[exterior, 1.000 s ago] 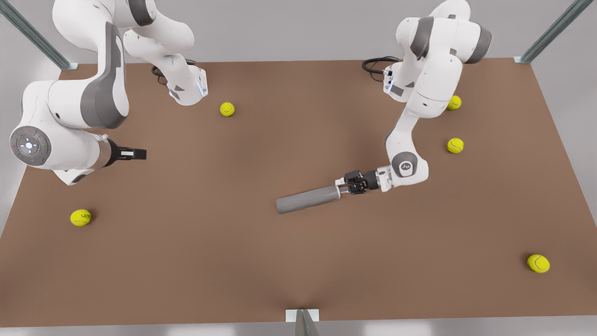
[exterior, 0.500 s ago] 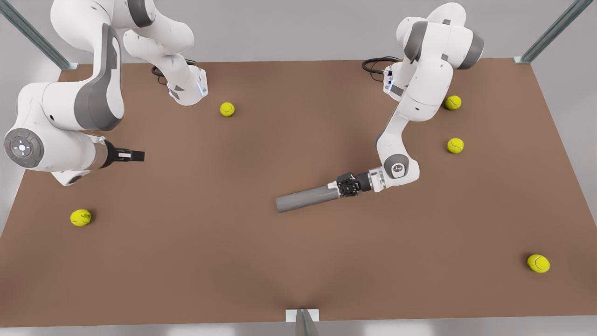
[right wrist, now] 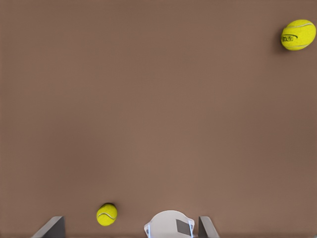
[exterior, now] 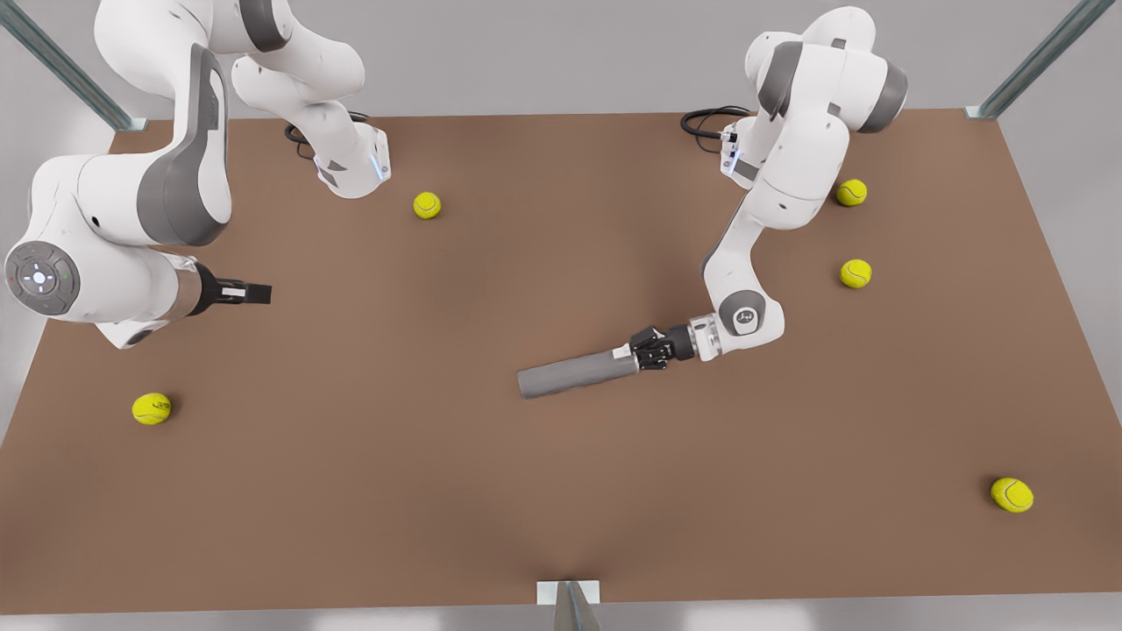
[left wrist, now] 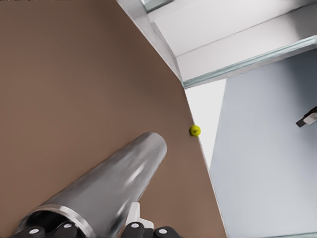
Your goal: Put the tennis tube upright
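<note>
The tennis tube (exterior: 574,372) is a grey cylinder lying on its side near the middle of the brown table (exterior: 561,508). Its end toward the front view's right slants slightly toward the far side. My left gripper (exterior: 644,354) sits at that end, reaching in low from the front view's right. In the left wrist view the tennis tube (left wrist: 114,188) stretches away from the camera, with its hollow dark end right at the gripper. My right gripper (exterior: 254,294) waits open above the table at the front view's left, far from the tube, and its spread fingers (right wrist: 52,227) frame a tennis ball and a white arm base.
Several yellow-green tennis balls lie scattered: one (exterior: 427,205) at the back, one (exterior: 151,408) at the front view's left, two (exterior: 855,272) by the left arm's base, one (exterior: 1011,494) at the near right. A post (exterior: 570,605) stands at the near edge.
My left gripper has slid in toward the tube's end, with the elbow drawing closer to the table's middle. The tube has stayed lying flat. The right arm has barely moved.
</note>
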Motion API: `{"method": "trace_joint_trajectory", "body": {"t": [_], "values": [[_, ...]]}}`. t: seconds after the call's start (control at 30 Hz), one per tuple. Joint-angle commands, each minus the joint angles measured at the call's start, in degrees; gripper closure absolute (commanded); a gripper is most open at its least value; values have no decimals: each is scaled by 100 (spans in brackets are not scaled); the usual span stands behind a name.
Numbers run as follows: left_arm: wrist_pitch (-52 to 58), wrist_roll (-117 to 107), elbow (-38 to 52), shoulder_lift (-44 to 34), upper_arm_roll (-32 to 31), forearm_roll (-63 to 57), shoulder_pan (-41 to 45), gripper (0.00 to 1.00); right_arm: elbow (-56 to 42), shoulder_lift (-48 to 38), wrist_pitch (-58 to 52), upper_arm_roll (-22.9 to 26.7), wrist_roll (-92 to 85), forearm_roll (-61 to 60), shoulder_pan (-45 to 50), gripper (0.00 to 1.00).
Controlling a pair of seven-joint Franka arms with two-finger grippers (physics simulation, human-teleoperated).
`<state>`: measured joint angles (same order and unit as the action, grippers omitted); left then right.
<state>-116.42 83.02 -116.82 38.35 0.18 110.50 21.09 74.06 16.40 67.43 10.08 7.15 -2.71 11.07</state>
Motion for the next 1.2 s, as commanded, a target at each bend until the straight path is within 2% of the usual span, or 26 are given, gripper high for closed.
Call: {"method": "trace_joint_trajectory", "body": {"t": [0.0, 0.33, 0.37, 0.53, 0.9, 0.97, 1.0, 1.1, 1.17], "values": [[23, -119, 2, -21, -1, 6, 0, 58, -5, -6, 7, 3, 32, -1, 1, 0], [-21, -602, 2, -276, 8, -2, 26, 67, -5, -6, 15, 3, 23, -89, 1, 0], [-21, -629, 2, -276, -1, -2, 26, 71, -5, -6, 15, 3, 23, -89, 1, 0], [-100, -638, 2, -276, -18, 6, 53, 77, -5, 3, 24, 11, 23, -89, 1, 0], [-487, -1692, -86, -1049, 17, -309, 132, 79, -14, 3, 33, 126, 23, -195, 9, 0], [-794, -2395, -297, -1655, 87, -1144, 123, 79, -14, 3, 33, 126, 23, -195, 9, 0], [-821, -3194, -288, -1971, 298, -2163, 132, 79, -14, 3, 33, 126, 23, -195, 9, 0], [-681, -4609, -280, -2631, 799, -4071, 132, 79, -23, 3, 33, 134, 23, -195, 9, 0], [-373, -5050, -209, -2798, 1080, -4722, 132, 79, -14, 3, 33, 134, 23, -203, 9, 0]]}}
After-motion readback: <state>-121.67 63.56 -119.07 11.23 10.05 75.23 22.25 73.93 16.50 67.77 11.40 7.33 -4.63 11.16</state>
